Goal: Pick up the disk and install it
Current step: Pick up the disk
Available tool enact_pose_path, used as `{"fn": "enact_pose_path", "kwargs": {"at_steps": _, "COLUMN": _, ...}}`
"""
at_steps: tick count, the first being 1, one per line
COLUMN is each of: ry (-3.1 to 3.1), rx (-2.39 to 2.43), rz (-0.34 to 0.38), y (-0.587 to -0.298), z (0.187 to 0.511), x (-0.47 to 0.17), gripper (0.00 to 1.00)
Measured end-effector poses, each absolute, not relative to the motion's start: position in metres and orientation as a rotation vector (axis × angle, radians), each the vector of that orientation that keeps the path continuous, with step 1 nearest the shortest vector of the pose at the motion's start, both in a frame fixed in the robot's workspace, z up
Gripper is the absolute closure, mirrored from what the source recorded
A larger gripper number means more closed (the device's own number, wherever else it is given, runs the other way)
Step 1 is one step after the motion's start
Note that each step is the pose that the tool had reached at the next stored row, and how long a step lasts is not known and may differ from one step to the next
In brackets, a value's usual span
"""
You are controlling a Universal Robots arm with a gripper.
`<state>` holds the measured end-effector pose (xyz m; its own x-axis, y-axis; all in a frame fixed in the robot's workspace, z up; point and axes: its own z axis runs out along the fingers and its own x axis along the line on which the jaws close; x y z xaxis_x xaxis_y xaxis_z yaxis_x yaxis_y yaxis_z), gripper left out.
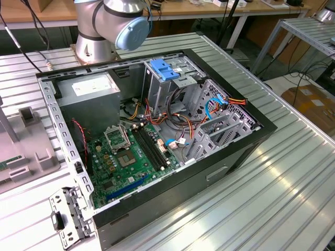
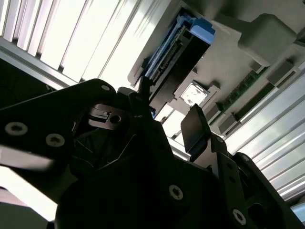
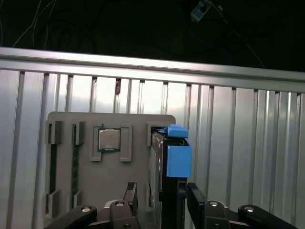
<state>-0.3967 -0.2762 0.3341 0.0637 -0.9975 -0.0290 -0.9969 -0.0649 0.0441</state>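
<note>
The disk [image 3: 178, 160] stands on edge in a slot of a grey holder tray [image 3: 109, 191], its blue carrier frame facing the camera in the first wrist view. My gripper [image 3: 162, 196] is open and straddles the disk, with one finger [image 3: 131, 193] on each side; a gap shows between that finger and the disk's side. In the second wrist view, the disk [image 2: 164, 52] lies beyond the black fingers [image 2: 194, 126] of the gripper [image 2: 167, 107]. In the exterior view, the open computer case [image 1: 230, 151] holds a metal drive cage [image 1: 180, 78].
The holder tray [image 1: 23, 151] sits at the exterior view's left on the ribbed aluminium table [image 1: 272, 198]. It also carries a processor chip [image 3: 108, 139] and memory sticks [image 3: 52, 167]. Inside the case are a power-supply box [image 1: 91, 89], a motherboard [image 1: 125, 157], cables and a blue latch [image 1: 165, 69].
</note>
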Motion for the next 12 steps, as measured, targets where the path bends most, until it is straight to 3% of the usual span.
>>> {"fn": "enact_pose_path", "kwargs": {"at_steps": 12, "ry": -2.137, "rx": 2.285, "rz": -0.080, "y": -0.2694, "z": 0.3255, "x": -0.4047, "gripper": 0.46}}
